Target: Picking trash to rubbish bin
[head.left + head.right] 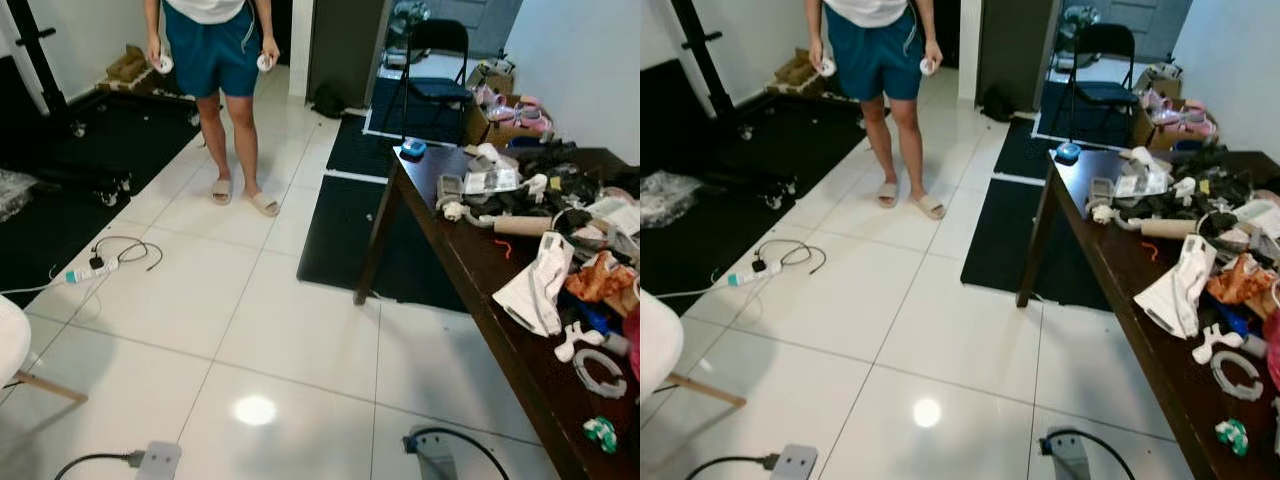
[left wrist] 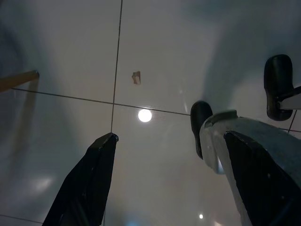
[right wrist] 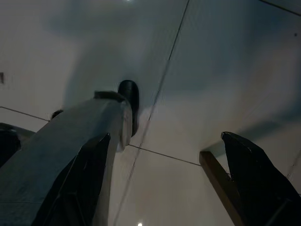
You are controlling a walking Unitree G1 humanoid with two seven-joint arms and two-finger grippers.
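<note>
A dark wooden table (image 1: 480,270) along the right side carries mixed clutter: a crumpled white bag (image 1: 535,285), an orange wrapper (image 1: 600,275), a white ring (image 1: 600,373) and a small green scrap (image 1: 600,432). In the left wrist view a small brownish scrap (image 2: 136,77) lies on the white tiles. My left gripper (image 2: 170,136) hangs open above the floor, holding nothing. My right gripper (image 3: 165,136) is open too, over the tiles beside a brown table leg (image 3: 221,183).
A person (image 1: 228,60) stands at the back with a controller in each hand. A power strip with cable (image 1: 95,268) lies at the left, black mats (image 1: 345,230) further back, a folding chair (image 1: 438,75) behind. A white seat (image 1: 12,345) is near left.
</note>
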